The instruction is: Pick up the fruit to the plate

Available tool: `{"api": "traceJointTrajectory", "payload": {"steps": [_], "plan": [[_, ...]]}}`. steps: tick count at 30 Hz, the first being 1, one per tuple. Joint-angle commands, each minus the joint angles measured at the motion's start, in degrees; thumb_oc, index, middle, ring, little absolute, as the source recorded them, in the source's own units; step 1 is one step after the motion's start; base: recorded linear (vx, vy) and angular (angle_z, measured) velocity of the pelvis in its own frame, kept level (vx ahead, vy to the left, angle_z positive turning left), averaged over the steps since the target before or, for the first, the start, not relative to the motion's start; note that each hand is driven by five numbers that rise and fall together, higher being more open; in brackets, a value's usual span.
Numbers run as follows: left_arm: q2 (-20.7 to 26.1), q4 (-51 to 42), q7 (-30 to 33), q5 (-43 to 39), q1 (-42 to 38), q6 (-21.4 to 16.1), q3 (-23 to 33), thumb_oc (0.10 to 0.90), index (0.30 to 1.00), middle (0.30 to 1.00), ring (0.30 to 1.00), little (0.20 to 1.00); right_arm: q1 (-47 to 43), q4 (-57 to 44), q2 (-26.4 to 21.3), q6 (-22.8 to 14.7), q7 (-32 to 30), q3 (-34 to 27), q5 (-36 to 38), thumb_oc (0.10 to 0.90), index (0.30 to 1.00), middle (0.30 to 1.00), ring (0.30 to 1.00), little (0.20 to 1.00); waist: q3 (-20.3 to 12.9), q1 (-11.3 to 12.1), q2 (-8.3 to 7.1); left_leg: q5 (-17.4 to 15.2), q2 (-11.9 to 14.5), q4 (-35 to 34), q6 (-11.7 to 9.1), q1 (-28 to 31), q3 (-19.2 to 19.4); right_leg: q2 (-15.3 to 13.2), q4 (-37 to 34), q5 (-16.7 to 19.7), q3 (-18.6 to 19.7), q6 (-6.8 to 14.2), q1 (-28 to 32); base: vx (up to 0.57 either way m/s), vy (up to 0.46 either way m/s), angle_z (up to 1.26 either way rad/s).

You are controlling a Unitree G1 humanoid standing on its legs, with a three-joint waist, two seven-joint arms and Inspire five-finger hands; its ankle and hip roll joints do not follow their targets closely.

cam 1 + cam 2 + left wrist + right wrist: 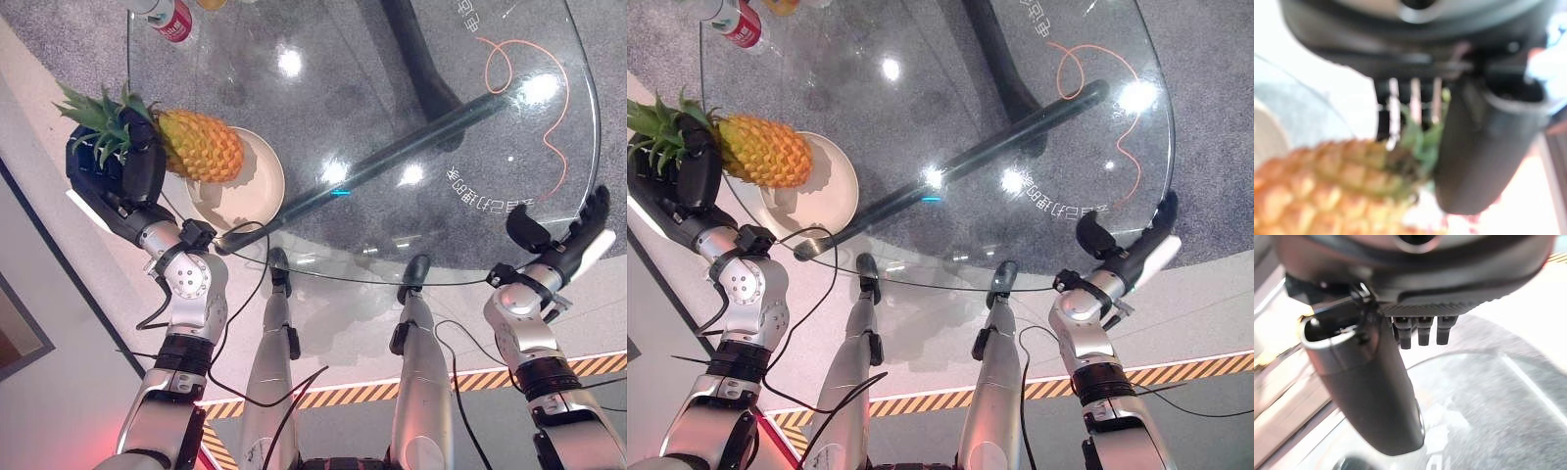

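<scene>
White lettering and an orange squiggle (534, 93) are printed on the round glass counter (392, 127) beyond the right hand (573, 235); the writing is mirrored and unreadable. A red-labelled bottle (171, 18) stands at the counter's far edge beyond the left hand (113, 171). Speckled grey floor shows through the glass, and a yellow-black striped line (392, 390) crosses the floor nearer the robot. The left hand's fingers are curled round the green crown of the pineapple (201, 145), whose orange-yellow, scaly body lies over the cream plate (263, 181) beside that hand. The right hand is moving, open, holding nothing.
</scene>
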Motion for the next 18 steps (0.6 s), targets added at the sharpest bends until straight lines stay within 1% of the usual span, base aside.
{"api": "traceJointTrajectory", "payload": {"steps": [1,2,5,6,10,11,14,17,18], "plan": [[7.1,-0.4,0.7,8.5,-7.5,-8.9,3.5,0.100,0.300,0.300,0.300,0.200,-1.3,4.4,-1.9,-5.1,-0.1,-3.8,8.3,0.800,0.900,0.900,0.900,0.900,-1.0,2.3,-3.28,-4.2,2.8,1.0,-2.7,2.8,0.6,0.9,-0.8,3.3,-1.9,0.4,1.2,0.02,-0.031,0.00],[7.6,0.6,1.4,9.7,-8.1,-8.9,3.2,0.100,0.300,0.300,0.300,0.200,-1.7,7.1,-2.2,-5.1,0.9,-4.0,10.8,0.800,0.900,0.900,0.900,0.900,-1.0,2.4,-3.33,-4.1,2.8,1.1,-2.8,2.7,0.6,0.9,-0.7,3.3,-2.0,0.4,1.2,0.00,0.000,0.00],[8.2,2.2,2.6,11.7,-9.4,-8.8,2.6,0.100,0.300,0.300,0.300,0.200,-2.7,12.0,-2.5,-5.3,3.1,-4.7,13.8,0.800,0.900,0.900,0.900,0.900,-1.0,2.5,-3.36,-3.7,2.8,1.4,-2.8,1.9,0.5,0.9,-0.8,3.8,-2.1,0.3,0.6,0.00,0.000,0.00],[9.0,3.6,3.2,13.0,-10.1,-8.4,2.0,0.100,0.300,0.300,0.300,0.200,-3.0,15.8,-2.7,-5.2,5.4,-5.4,16.8,0.800,0.900,0.900,0.900,0.900,-1.0,2.6,-3.30,-3.8,2.9,1.6,-2.8,1.9,0.4,0.9,-0.6,3.7,-2.2,0.3,0.7,0.00,0.000,0.00],[9.9,5.9,5.0,15.3,-11.5,-8.2,0.8,0.100,0.300,0.300,0.300,0.200,-4.1,22.9,-3.1,-4.8,9.1,-6.2,20.3,0.800,0.900,0.900,0.900,0.900,-1.0,2.9,-3.21,-3.9,2.9,2.0,-2.7,1.6,0.2,1.1,-0.4,3.5,-2.2,0.1,0.6,0.00,0.000,0.00],[10.1,6.3,5.4,15.7,-11.7,-8.2,0.6,0.100,0.300,0.300,0.300,0.200,-4.2,24.0,-3.3,-4.7,9.9,-6.2,20.8,0.800,0.900,0.900,0.900,0.900,-1.0,3.0,-3.21,-3.9,2.9,2.1,-2.7,1.5,0.1,1.1,-0.3,3.4,-2.2,0.1,0.6,0.00,0.000,0.00],[10.7,8.6,7.1,18.0,-12.5,-8.5,-0.4,0.100,0.300,0.300,0.300,0.200,-4.6,30.0,-3.5,-2.8,13.2,-6.4,22.3,0.800,0.900,0.900,0.900,0.900,-1.0,3.2,-3.14,-4.0,2.9,2.3,-2.7,1.3,-0.1,1.2,-0.1,3.2,-2.2,0.1,0.6,0.00,0.000,0.00],[10.9,9.7,7.6,19.6,-13.3,-8.1,-1.1,0.100,0.300,0.300,0.300,0.200,-5.0,32.6,-3.5,-1.3,14.9,-6.1,22.4,0.800,0.900,0.900,0.900,0.900,-1.0,3.3,-3.18,-4.1,2.9,2.5,-2.7,1.0,-0.2,1.4,0.1,3.1,-2.2,0.1,0.4,0.00,0.000,0.00],[11.0,10.8,8.0,20.9,-13.7,-7.6,-1.7,0.100,0.300,0.300,0.300,0.200,-5.2,34.6,-3.4,-0.4,15.3,-5.4,19.3,0.800,0.900,0.900,0.900,0.900,-1.0,3.3,-3.21,-4.2,3.0,2.5,-2.6,1.2,-0.2,1.5,0.2,3.0,-2.1,0.1,0.6,0.00,0.000,0.00]]}}
